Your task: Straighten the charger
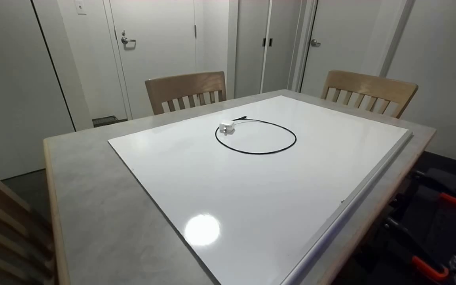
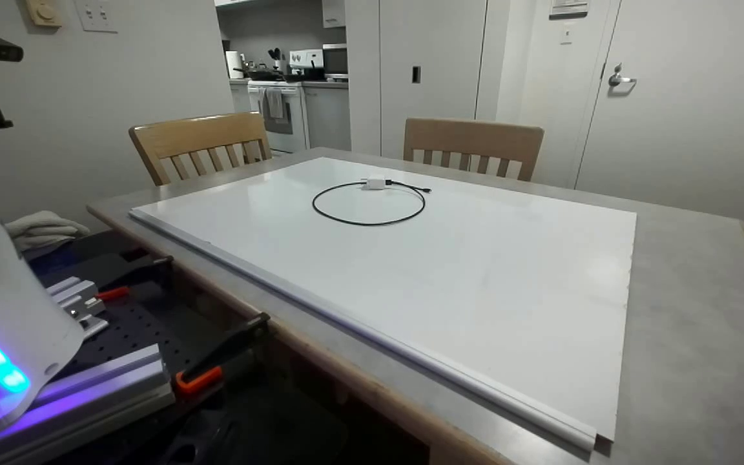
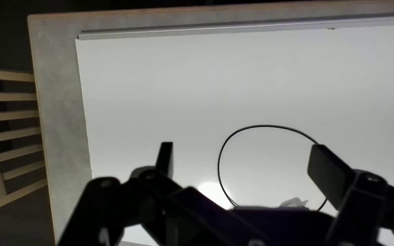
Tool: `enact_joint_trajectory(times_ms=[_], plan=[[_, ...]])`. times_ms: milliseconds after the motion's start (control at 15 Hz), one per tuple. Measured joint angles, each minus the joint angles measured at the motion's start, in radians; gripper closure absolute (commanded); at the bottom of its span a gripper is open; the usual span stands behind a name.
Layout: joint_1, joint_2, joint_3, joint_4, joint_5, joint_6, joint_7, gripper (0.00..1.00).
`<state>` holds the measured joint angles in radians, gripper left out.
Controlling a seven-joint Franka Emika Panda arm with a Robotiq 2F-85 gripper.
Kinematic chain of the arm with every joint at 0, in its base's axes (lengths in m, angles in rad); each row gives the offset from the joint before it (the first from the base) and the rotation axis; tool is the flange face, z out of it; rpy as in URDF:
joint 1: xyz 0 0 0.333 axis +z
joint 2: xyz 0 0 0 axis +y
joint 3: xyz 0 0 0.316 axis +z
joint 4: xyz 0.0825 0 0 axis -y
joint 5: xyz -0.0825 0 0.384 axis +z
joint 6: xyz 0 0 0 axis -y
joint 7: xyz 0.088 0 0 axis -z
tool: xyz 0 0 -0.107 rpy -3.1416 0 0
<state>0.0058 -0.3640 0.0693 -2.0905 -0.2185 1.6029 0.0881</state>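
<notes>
The hand (image 3: 248,167), holding nothing, has its fingers wide apart, I judge for an easier pinch. Well below it, the charger (image 1: 259,153) lies looped on the table (image 1: 89,198), where flat space should help straightening; in the wrist view, one end seems hidden.

1. A home, most likely: an exterior view shows a kitchen (image 2: 327,113) in the background.
2. There, a towel (image 2: 274,103) hangs on a white stove (image 2: 296,100) near a microwave (image 2: 335,61).
3. Slatted wooden chairs (image 2: 475,132) stand around the tabletop (image 1: 93,206), dining-room fashion.
</notes>
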Motion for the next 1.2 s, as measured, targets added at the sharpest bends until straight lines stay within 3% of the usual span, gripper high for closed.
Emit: enact_joint_trajectory(times_ms=[1000, 1200], plan=[[0.000, 0.339, -0.017, 0.235, 0.001, 0.129, 0.128, 0.00], [0.001, 0.352, -0.017, 0.245, 0.001, 0.128, 0.128, 0.00]])
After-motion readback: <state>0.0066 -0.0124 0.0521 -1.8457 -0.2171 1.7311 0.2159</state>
